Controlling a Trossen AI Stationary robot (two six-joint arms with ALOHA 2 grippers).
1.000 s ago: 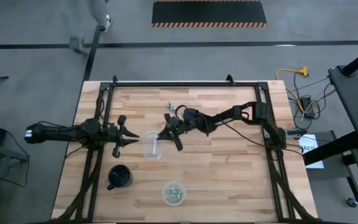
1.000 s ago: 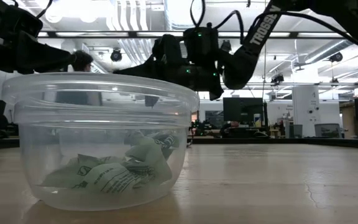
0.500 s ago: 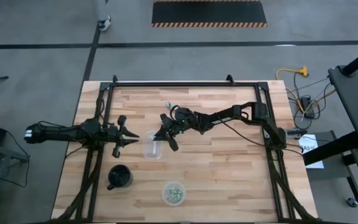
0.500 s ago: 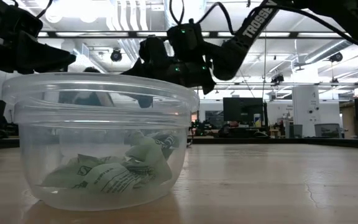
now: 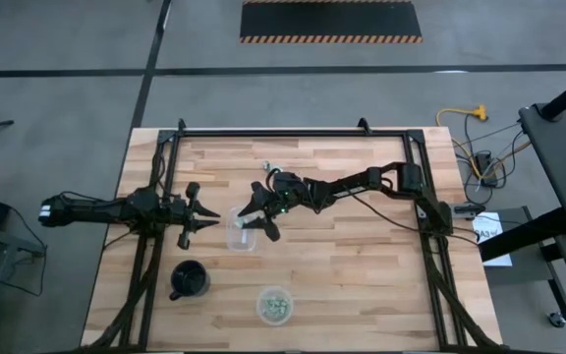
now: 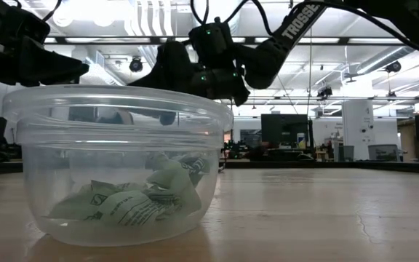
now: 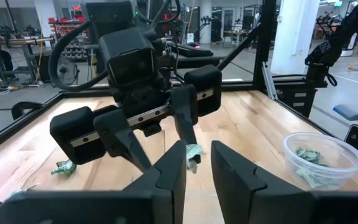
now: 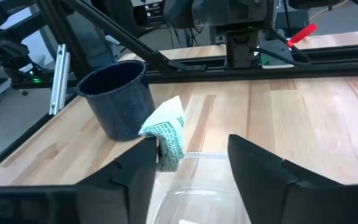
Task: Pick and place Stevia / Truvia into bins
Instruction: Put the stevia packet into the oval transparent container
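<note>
One pale green Stevia / Truvia packet (image 8: 166, 134) is at one fingertip of my open right gripper (image 8: 191, 146), which hovers over the squarish clear bin (image 5: 240, 239) at mid-table. The left wrist view shows the same packet (image 7: 194, 151) from the other side. The round clear bin (image 6: 115, 167) near the front edge holds several packets (image 6: 133, 204). A few loose packets (image 5: 268, 165) lie on the wood farther back. My left gripper (image 5: 207, 214) waits just left of the squarish bin, its fingers slightly apart with nothing between them. My right gripper touches the packet only with the inner side of one fingertip (image 8: 146, 152); the other finger (image 8: 253, 165) stands well apart from it. The packet's lower edge (image 8: 168, 163) is at that fingertip. The packet stands upright over the squarish bin, clear of the table.
A black mug (image 5: 189, 280) stands left of the round bin near the front. Black frame rails (image 5: 155, 187) run along the table's left, right and far sides. Bare wood lies to the right of the round bin.
My right gripper has gone a little toward the table's left edge, over the squarish bin, and its fingers have opened. The packet it carried now rests against one finger only.
</note>
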